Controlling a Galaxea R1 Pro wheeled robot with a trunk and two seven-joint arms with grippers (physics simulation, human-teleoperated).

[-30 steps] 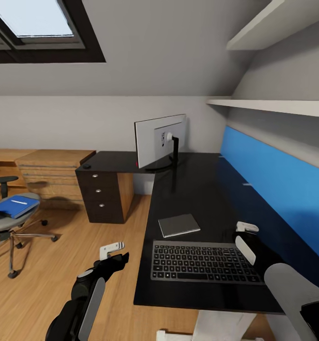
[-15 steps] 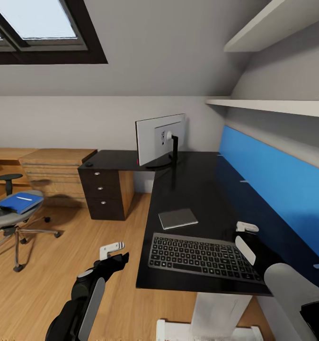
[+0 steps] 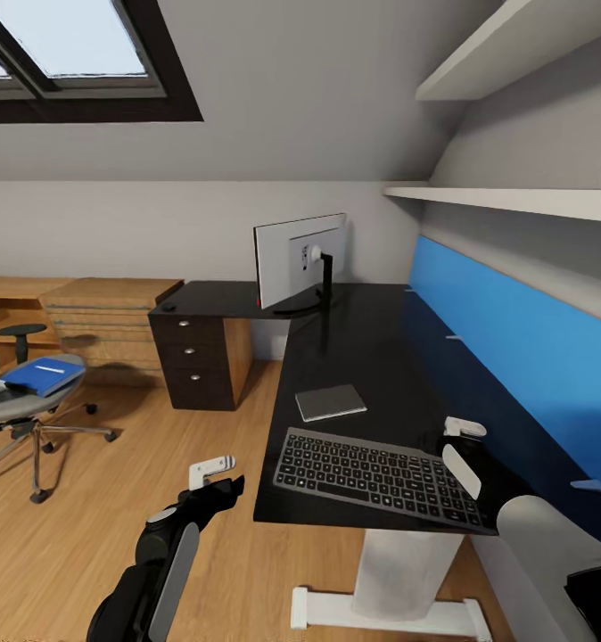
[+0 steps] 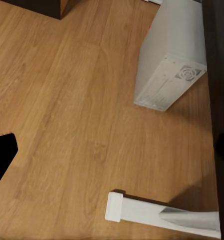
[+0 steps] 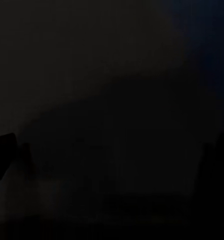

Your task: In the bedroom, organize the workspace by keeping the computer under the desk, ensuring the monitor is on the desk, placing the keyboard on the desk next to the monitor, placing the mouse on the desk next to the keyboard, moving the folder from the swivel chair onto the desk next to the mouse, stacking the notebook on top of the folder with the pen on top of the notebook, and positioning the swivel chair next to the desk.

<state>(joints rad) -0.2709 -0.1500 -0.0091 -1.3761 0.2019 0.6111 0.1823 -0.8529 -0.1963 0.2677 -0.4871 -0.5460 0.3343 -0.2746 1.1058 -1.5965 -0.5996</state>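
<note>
Shifted slightly with the base, right hand [image 3: 464,448] gripping right end of keyboard [image 3: 372,471]; best gripped squarely at that end, slid flat along table [image 3: 372,357] toward monitor [image 3: 296,257] far ahead; left hand [image 3: 213,477] spread unclear.

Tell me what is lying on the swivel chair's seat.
On the swivel chair seat lies the blue folder, with a thin pale pen on top of it. The folder covers part of the seat, so anything beneath it cannot be seen.
</note>
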